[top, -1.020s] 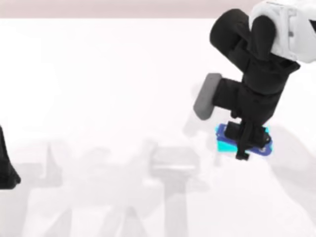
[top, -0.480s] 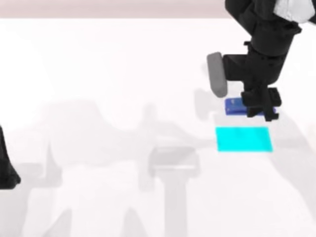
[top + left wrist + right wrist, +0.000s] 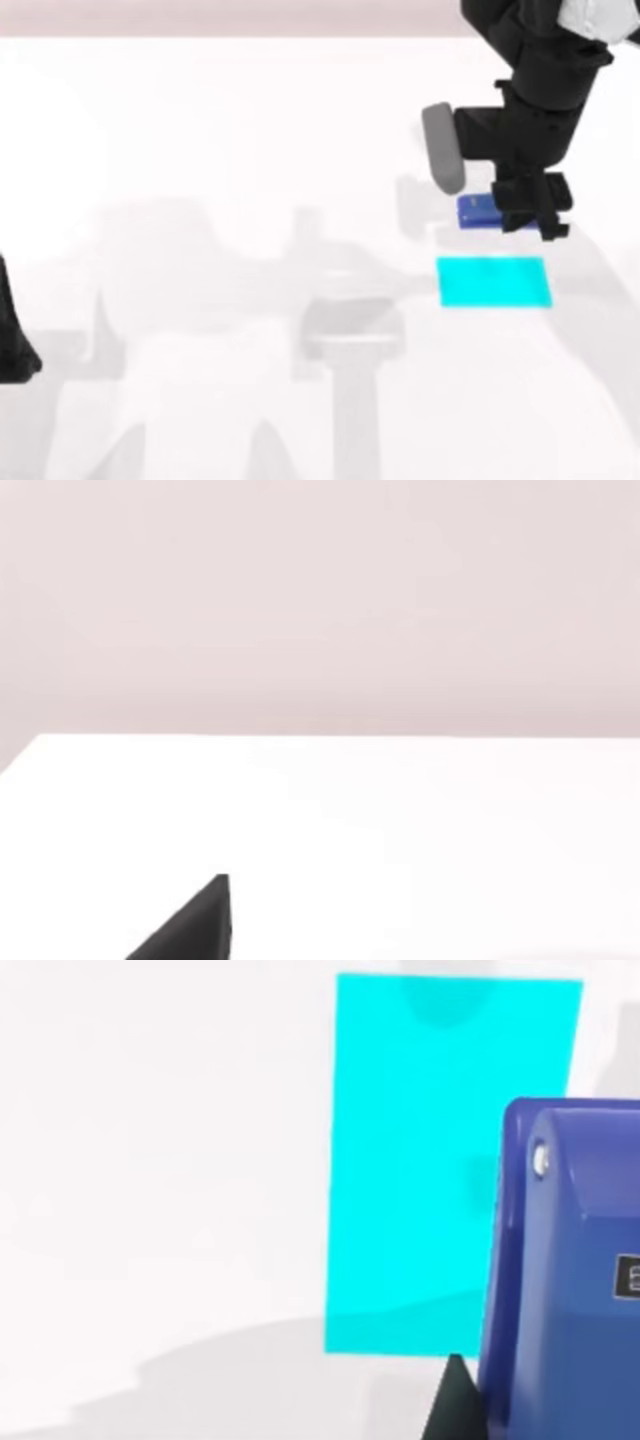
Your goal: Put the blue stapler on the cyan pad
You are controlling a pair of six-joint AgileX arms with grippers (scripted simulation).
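The blue stapler (image 3: 478,212) sits in my right gripper (image 3: 530,212), which is shut on it just beyond the far side of the cyan pad (image 3: 494,282). Only the stapler's left end shows from above; the arm covers the rest. The pad lies flat and bare on the white table at the right. In the right wrist view the blue stapler (image 3: 570,1280) fills the near corner, a dark fingertip (image 3: 455,1405) rests against its side, and the cyan pad (image 3: 440,1160) lies farther off. My left arm (image 3: 10,340) is parked at the table's left edge.
A grey block on the right arm's wrist (image 3: 443,148) sticks out left of the stapler. The white table (image 3: 250,150) ends at its far edge near the top of the top view. Soft shadows cross the middle.
A second ago the right gripper held the stapler right over the pad. It has since carried it back to beyond the pad's far side, and it has barely moved over the last half second.
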